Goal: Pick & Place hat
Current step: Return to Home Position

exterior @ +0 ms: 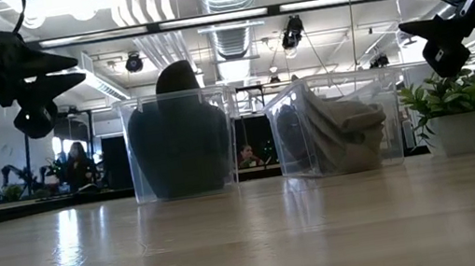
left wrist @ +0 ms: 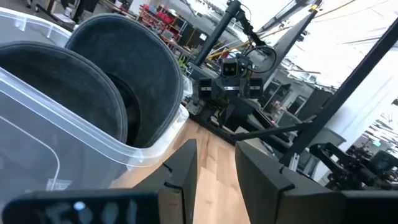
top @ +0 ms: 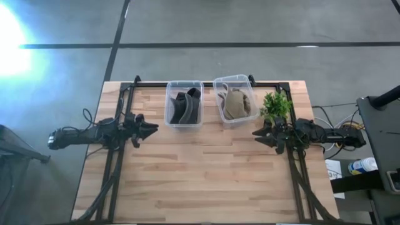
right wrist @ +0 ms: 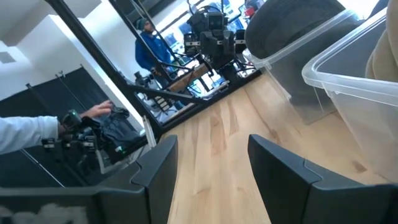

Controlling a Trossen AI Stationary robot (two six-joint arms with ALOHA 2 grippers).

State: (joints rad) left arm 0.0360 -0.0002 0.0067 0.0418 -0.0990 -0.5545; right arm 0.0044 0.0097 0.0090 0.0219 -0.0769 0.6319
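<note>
Two clear plastic bins stand at the table's far side. The left bin (top: 184,105) holds dark grey hats (top: 185,106), which stand on edge inside it (left wrist: 118,81). The right bin (top: 235,100) holds tan hats (top: 237,105), piled against its wall (exterior: 341,132). My left gripper (top: 152,128) hovers open above the table, left of the dark-hat bin. My right gripper (top: 257,133) hovers open, near the tan-hat bin's right corner. Neither touches anything.
A small potted plant (top: 275,105) in a white pot (exterior: 452,133) stands at the table's far right, just behind my right arm. The bare wood tabletop (top: 206,175) stretches toward the near edge. People show in the room beyond the table (right wrist: 149,46).
</note>
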